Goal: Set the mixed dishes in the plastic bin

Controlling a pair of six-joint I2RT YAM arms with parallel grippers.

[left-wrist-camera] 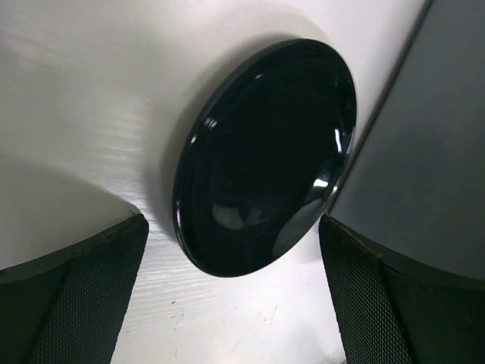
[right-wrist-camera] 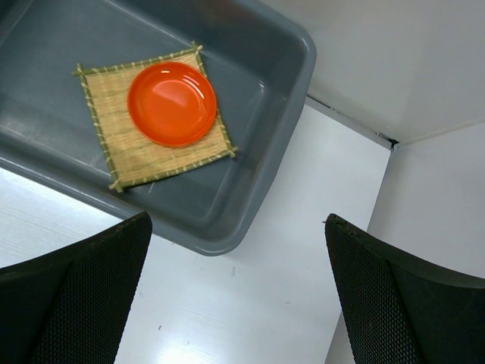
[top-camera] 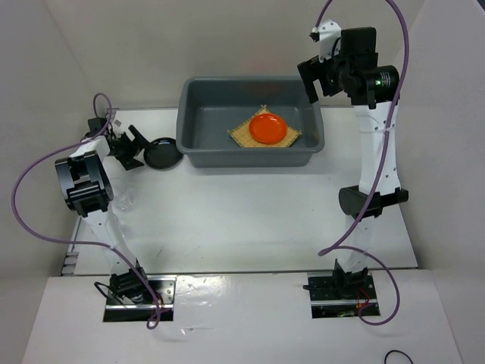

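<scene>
Right now I am hovering my left pincer with its jaws wide apart, empty, facing the black plate, which is lying on the table just beside the plastic bin. My right pincer is hanging equally spread and empty near the bin's right end, where the orange plate is sitting on the bamboo mat.

Bright, even, diffuse overhead light. The white desk is close to overexposed and its shadows are soft-edged. Ahead of the left end effector, the black plate carries small white glints along its rim, with a soft grey shadow to its left. Ahead of the right end effector, the orange plate shows a mild sheen. The near fingers appear dark and slightly out of focus.
</scene>
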